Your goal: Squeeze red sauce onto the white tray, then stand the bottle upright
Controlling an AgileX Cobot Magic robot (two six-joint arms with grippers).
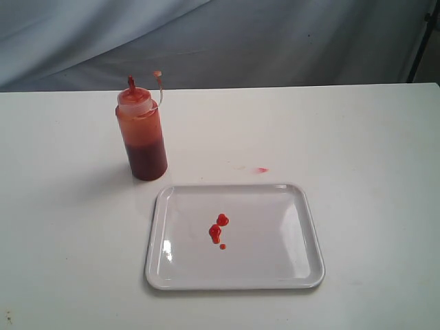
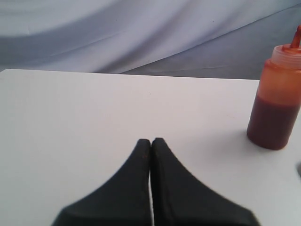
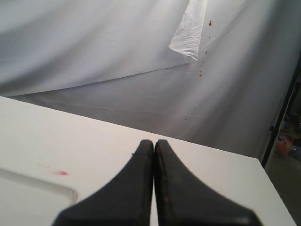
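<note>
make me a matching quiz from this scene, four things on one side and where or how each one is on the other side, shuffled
1 translucent orange-red plastic squeeze bottle
2 glossy bright-red sauce blobs
3 faint pale-pink smear
4 black left claw

a on the flat glossy white rectangular plastic tray
b standing upright
c shut, empty
d on the white table, just outside the tray's far rim

Pairs: 1-b, 2-a, 3-d, 4-c

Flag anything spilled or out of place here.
A small pink smear marks the bare table just beyond the white tray, outside its rim. The bottle stands upright; red sauce lies inside the tray.
</note>
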